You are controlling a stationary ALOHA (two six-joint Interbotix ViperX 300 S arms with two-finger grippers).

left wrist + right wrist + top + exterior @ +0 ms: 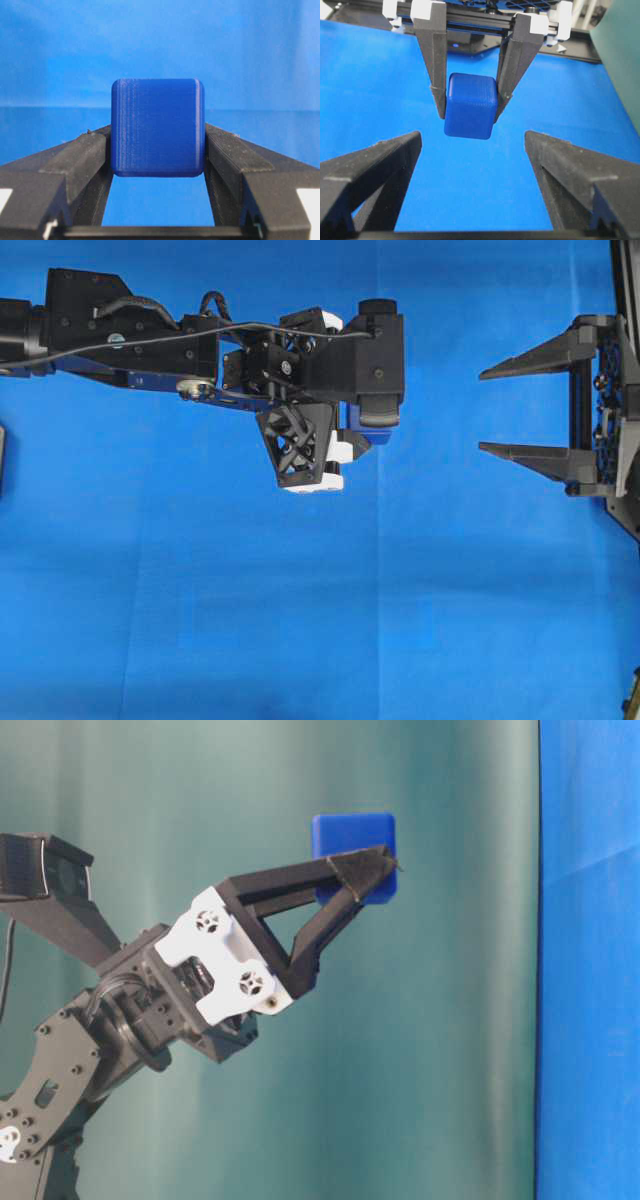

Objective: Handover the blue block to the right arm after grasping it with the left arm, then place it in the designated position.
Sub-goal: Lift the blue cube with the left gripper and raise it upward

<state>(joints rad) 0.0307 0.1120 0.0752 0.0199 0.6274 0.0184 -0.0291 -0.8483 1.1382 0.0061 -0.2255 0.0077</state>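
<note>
The blue block (157, 127) is a small dark-blue cube with rounded edges. My left gripper (156, 134) is shut on it, one black finger pressed against each side. At table level the left gripper (362, 872) tilts up and to the right, holding the block (352, 835) well above the cloth. From overhead the block (377, 437) peeks out under the left wrist. My right gripper (482, 410) faces it from the right, open, with a clear gap between them. In the right wrist view the right gripper (472, 142) is spread wide, and the block (470, 105) hangs ahead between the left fingers (437, 75).
Blue cloth (300, 620) covers the whole table. A grey-green backdrop (450, 1050) hangs behind the left arm at table level. A dark object (2, 460) sits at the cloth's left edge, and another dark part (634, 698) shows at the bottom right corner.
</note>
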